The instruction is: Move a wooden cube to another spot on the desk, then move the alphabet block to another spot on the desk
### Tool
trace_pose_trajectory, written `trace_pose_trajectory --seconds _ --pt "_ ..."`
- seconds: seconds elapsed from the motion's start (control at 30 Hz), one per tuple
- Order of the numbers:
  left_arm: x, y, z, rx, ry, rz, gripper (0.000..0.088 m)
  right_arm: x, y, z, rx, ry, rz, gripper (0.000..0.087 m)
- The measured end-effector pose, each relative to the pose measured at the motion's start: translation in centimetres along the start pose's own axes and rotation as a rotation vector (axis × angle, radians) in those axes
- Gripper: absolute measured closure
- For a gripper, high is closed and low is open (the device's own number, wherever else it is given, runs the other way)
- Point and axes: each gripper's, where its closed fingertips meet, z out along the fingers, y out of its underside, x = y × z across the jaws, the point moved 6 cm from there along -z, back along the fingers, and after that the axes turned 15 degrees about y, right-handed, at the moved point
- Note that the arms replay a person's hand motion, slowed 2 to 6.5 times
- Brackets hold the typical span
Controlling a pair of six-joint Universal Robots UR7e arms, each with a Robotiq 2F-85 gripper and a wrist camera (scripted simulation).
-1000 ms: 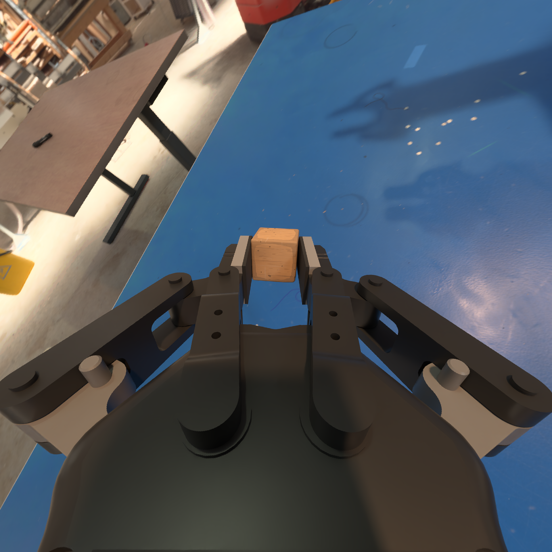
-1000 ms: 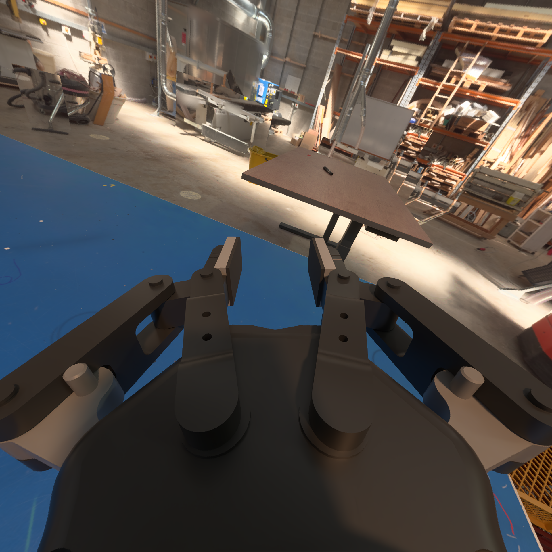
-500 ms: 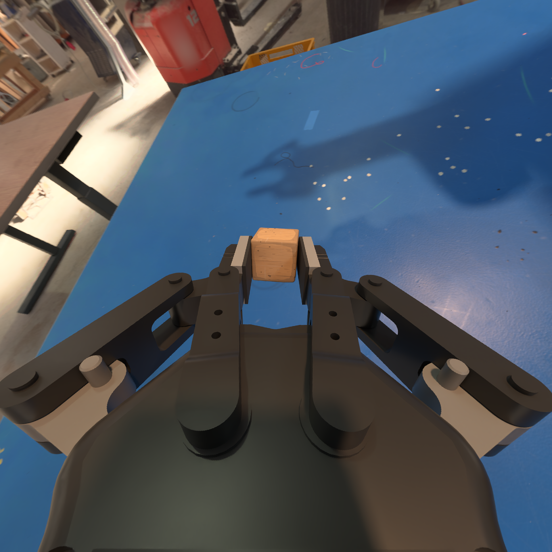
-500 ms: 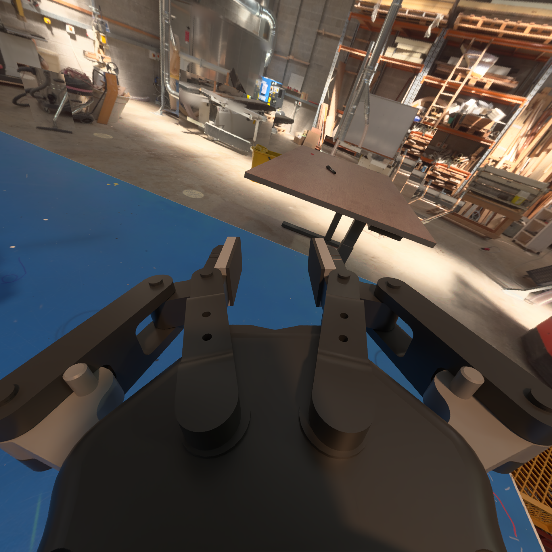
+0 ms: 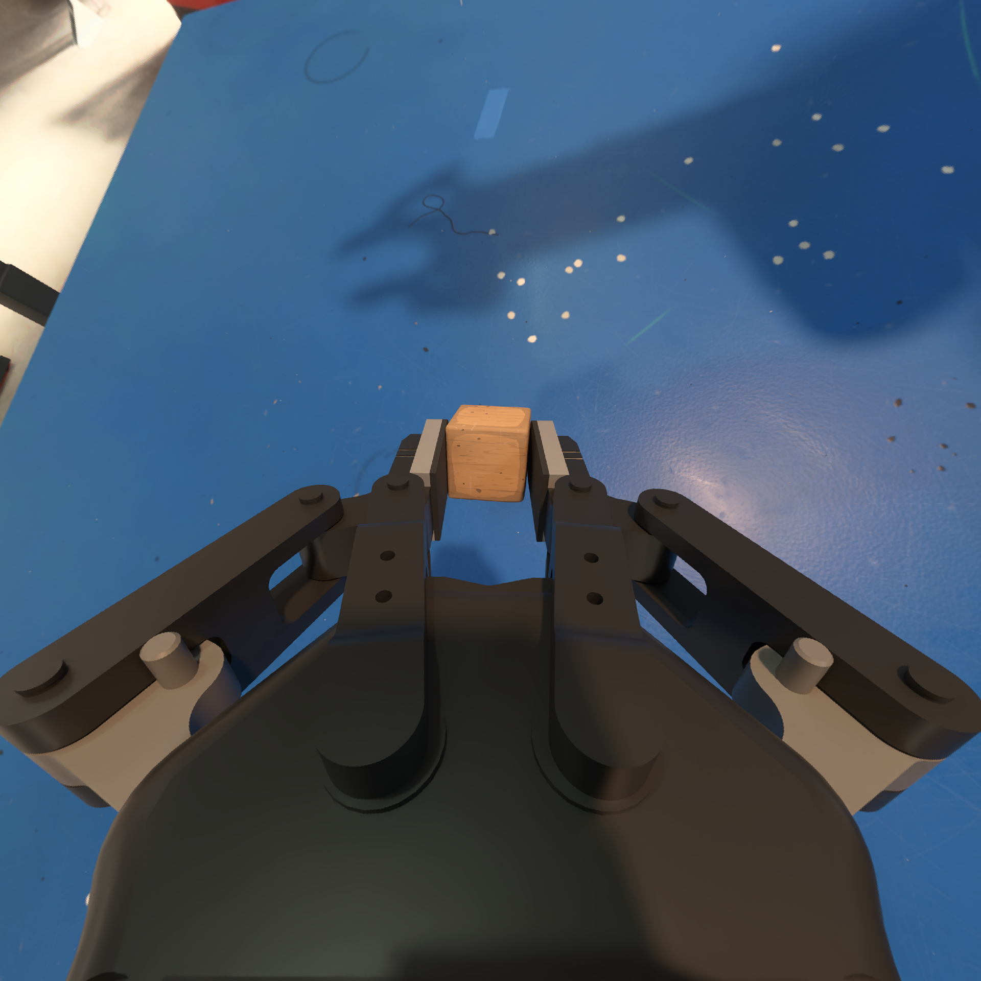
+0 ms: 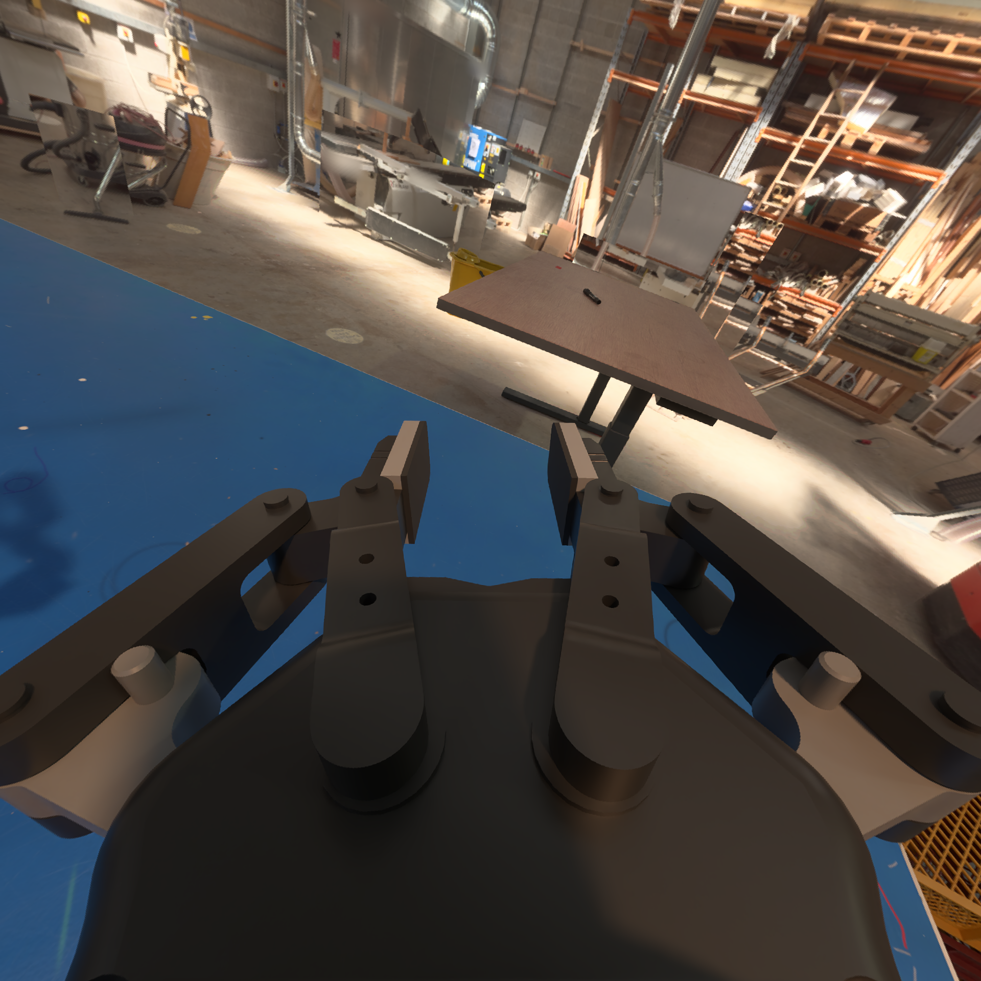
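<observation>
A brown table (image 6: 626, 340) bearing a small black object (image 6: 591, 296) stands before orange storage racks (image 6: 828, 122).

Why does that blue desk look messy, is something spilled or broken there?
Nothing looks broken or spilled. The desk bears only pale specks, scuffs and a thin dark squiggle. The cube sits squarely in the left gripper; the right gripper is open and holds nothing.

The left gripper (image 5: 487, 456) swung with the wooden cube (image 5: 487, 452) away from the blue desk's (image 5: 212, 297) edge. It tilted down toward the desk's middle.
</observation>
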Motion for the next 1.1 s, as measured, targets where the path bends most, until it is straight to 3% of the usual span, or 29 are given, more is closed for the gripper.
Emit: trace_pose_trajectory --seconds 0.6,1.1 --pt "-0.6 0.6 4.5 -0.128 0.055 -0.045 0.0607 -0.1 -0.1 0.1 0.001 -0.018 0.020 0.0464" --pt "-0.5 1.1 6.6 -0.275 0.116 0.000 0.0607 -0.1 0.1 0.3 -0.010 -0.027 0.019 0.0464"
